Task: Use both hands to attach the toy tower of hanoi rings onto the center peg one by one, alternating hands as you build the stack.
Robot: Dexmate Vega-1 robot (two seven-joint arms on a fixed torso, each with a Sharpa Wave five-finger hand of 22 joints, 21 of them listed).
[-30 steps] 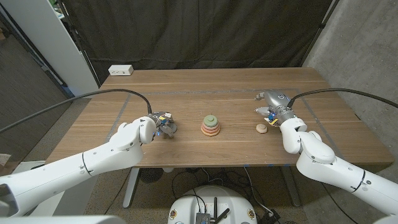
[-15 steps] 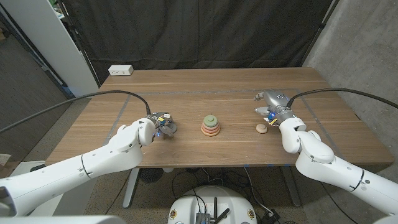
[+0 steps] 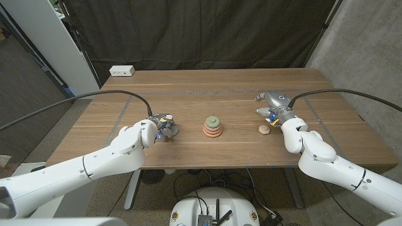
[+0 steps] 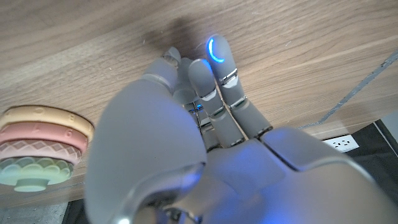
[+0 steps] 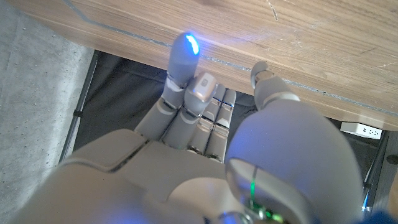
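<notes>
The tower (image 3: 213, 127) stands at the table's middle, with a yellow ring at the base, a pink one on it and a green one on top around the peg. It also shows beside my left hand (image 4: 186, 124) as the tower (image 4: 37, 146). My left hand (image 3: 162, 127) sits left of the tower, a short gap away, fingers stretched to the wood and holding nothing. A small beige ring (image 3: 264, 129) lies on the table to the right. My right hand (image 3: 274, 105) hovers just behind it, empty, and appears again as my right hand (image 5: 217, 137).
A white power strip (image 3: 122, 71) lies at the table's far left corner. Faint blue tape lines (image 3: 188, 93) run across the far part of the wooden table (image 3: 207, 85). A dark curtain hangs behind.
My right hand has barely moved and is still just behind the beige ring. My left hand and the tower stay put.
</notes>
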